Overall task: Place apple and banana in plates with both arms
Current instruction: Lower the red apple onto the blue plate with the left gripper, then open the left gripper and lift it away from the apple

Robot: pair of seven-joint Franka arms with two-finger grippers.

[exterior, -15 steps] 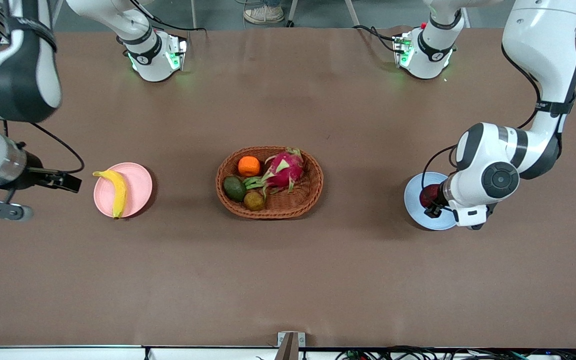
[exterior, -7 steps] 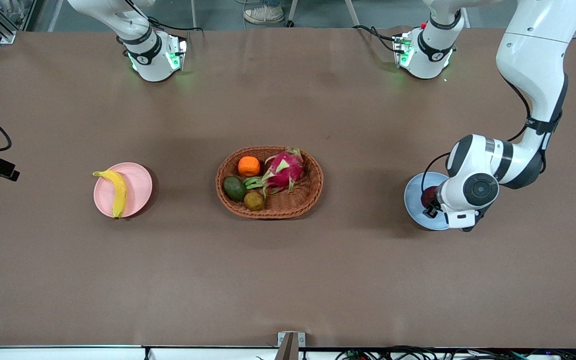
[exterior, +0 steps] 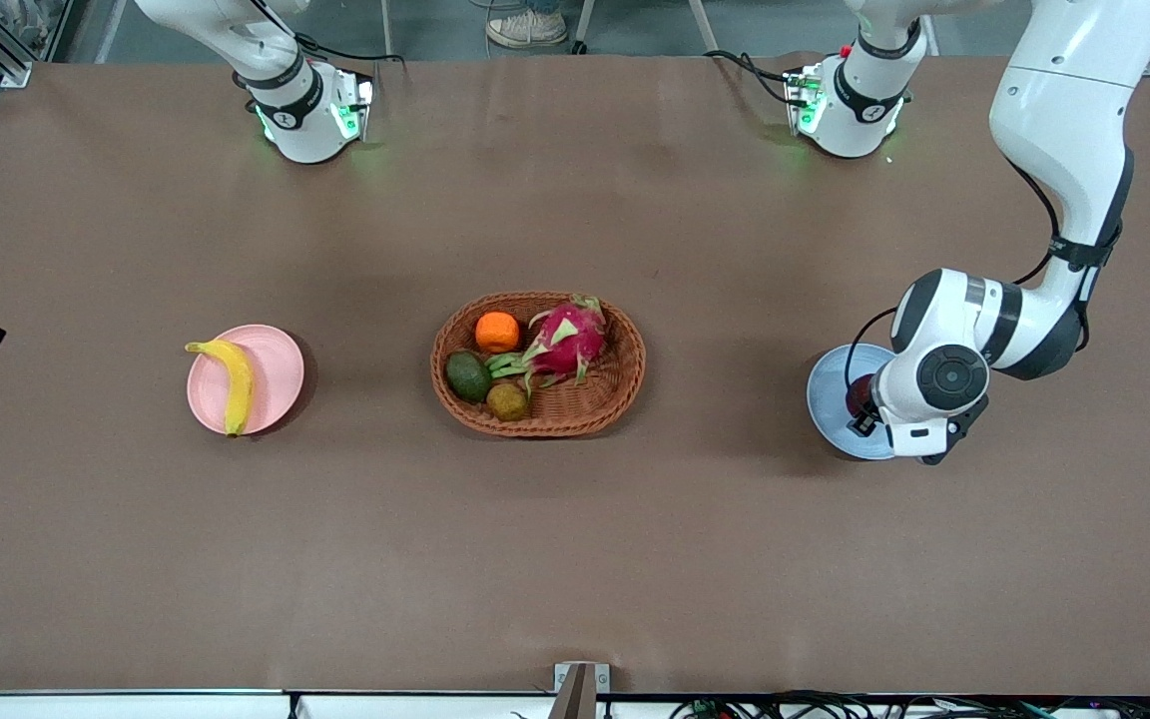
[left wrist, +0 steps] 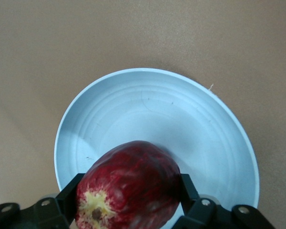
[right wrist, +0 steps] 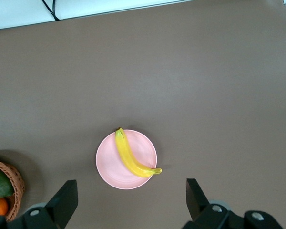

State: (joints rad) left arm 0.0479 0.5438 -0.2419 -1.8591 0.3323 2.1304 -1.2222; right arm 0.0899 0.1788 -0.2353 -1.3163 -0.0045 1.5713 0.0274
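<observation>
The dark red apple (exterior: pixel 856 393) is held between the fingers of my left gripper (exterior: pixel 861 407), low over the light blue plate (exterior: pixel 828 395). In the left wrist view the apple (left wrist: pixel 131 183) fills the gap between the fingers of the left gripper (left wrist: pixel 129 191), above the blue plate (left wrist: pixel 148 109). The yellow banana (exterior: pixel 233 382) lies on the pale pink plate (exterior: pixel 276 374). My right gripper (right wrist: pixel 129 198) is open and empty, high up; its wrist view shows the banana (right wrist: pixel 132 160) on the pink plate (right wrist: pixel 109 167) far below. In the front view it is almost out of frame.
An oval wicker basket (exterior: pixel 625 384) stands mid-table between the plates, holding a pink dragon fruit (exterior: pixel 565 338), an orange (exterior: pixel 496 332), an avocado (exterior: pixel 467 375) and a brown fruit (exterior: pixel 507 400). The arm bases stand at the edge farthest from the front camera.
The right arm has pulled away from the pink plate and left the front view almost entirely. The left arm has shifted slightly with the apple still held over the blue plate.
</observation>
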